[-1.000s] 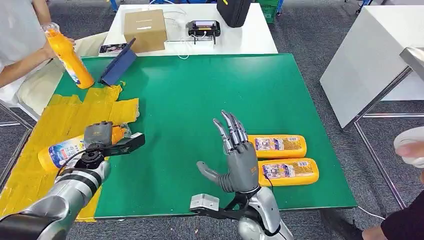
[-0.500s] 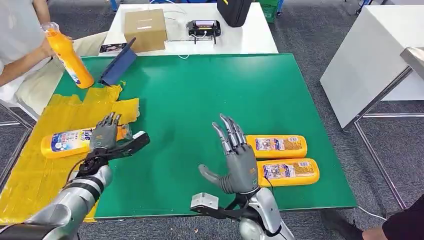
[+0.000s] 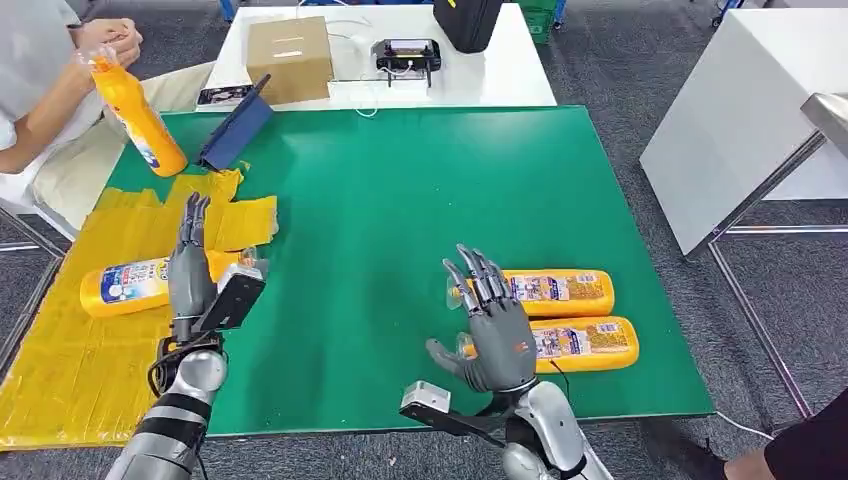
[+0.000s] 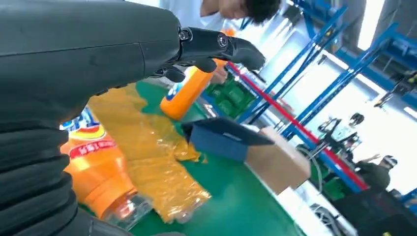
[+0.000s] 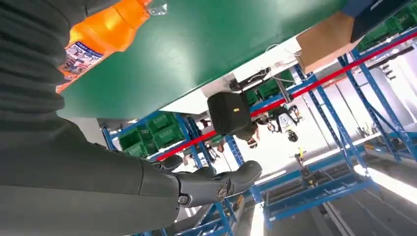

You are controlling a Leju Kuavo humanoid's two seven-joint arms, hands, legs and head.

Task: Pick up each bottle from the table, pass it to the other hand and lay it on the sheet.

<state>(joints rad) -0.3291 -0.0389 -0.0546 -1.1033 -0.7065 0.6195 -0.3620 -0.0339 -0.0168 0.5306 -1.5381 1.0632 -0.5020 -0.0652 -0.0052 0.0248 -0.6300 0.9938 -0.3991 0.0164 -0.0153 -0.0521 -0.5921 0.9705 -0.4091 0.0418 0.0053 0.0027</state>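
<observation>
An orange bottle (image 3: pixel 140 284) (image 4: pixel 98 162) lies on the yellow sheet (image 3: pixel 70 350) at the table's left. My left hand (image 3: pixel 195 270) (image 4: pixel 147 49) hovers above it, fingers straight and apart, holding nothing. Two more orange bottles lie side by side on the green table at the right: the farther one (image 3: pixel 555 292) and the nearer one (image 3: pixel 585 343) (image 5: pixel 105 29). My right hand (image 3: pixel 492 325) (image 5: pixel 196 187) is raised with spread fingers at their left ends, holding nothing. A person at the far left sits behind a fourth orange bottle (image 3: pixel 140 115) (image 4: pixel 189 91) standing upright at the table corner.
A dark blue tablet case (image 3: pixel 238 130) leans at the green table's (image 3: pixel 400 200) far left. Behind stands a white table with a cardboard box (image 3: pixel 290 58), a small device (image 3: pixel 408 55) and a black bag (image 3: pixel 468 22). Another white table (image 3: pixel 740 110) stands to the right.
My left hand rose with fingers straight. My right hand shifted slightly right toward the two bottles.
</observation>
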